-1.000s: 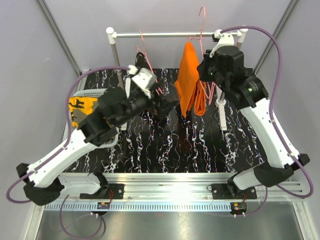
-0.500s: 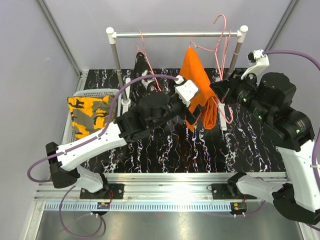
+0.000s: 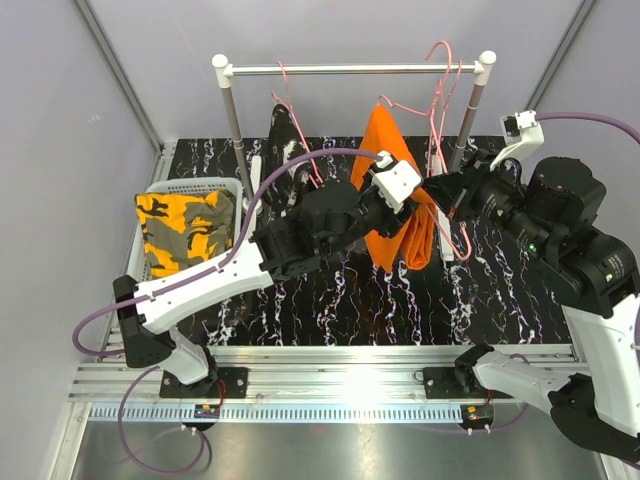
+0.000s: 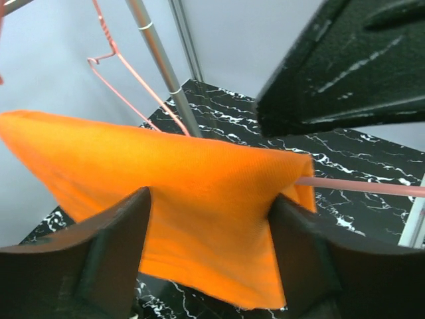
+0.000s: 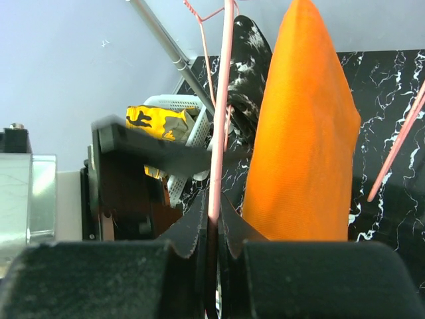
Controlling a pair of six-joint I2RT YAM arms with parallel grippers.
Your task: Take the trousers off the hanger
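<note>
Tabletop (image 3: pixel 330 300) — right claw (image 5: pixel 213 216) tight on hanger (image 5: pixel 222 100)

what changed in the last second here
The left gripper swung right, from the black white-splashed trousers to straddle the bright orange trousers, jaws open. The right gripper, shut on the pink wire hanger, pulled back right, shifting hanger and orange trousers that way. The black pair and the camouflage trousers in the white basket stayed put.

Top view: high, near side, looking down. Wrist views: close up, facing the orange trousers (image 4: pixel 199 219) (all three share them).
</note>
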